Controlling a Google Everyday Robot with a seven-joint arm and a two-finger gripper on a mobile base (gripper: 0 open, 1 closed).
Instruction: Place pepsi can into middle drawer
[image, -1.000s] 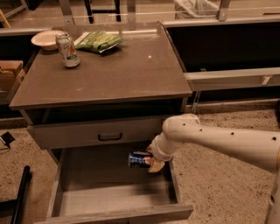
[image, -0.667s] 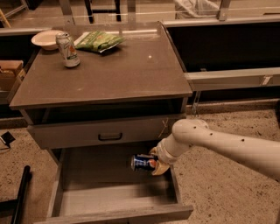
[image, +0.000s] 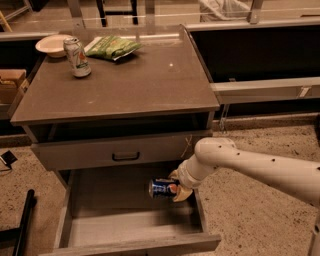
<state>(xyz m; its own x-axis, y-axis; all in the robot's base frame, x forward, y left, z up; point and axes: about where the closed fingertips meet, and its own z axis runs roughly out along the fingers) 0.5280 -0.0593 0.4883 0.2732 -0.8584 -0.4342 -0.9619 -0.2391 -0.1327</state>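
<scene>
The pepsi can (image: 163, 188), blue with a red-and-white logo, lies on its side in my gripper (image: 177, 189). The gripper is shut on the can's right end and holds it over the right part of the open middle drawer (image: 110, 200), a little above its bare grey floor. My white arm (image: 250, 167) reaches in from the right, over the drawer's right wall.
The top drawer front with a black handle (image: 125, 156) is nearly closed, just above the can. On the cabinet top (image: 140, 80) stand a pale white-green can (image: 77, 57), a white bowl (image: 52, 45) and a green chip bag (image: 111, 47). A black pole (image: 22, 225) leans at lower left.
The gripper with the can has shifted slightly to the right and a little lower over the open drawer. The arm has swung down with it.
</scene>
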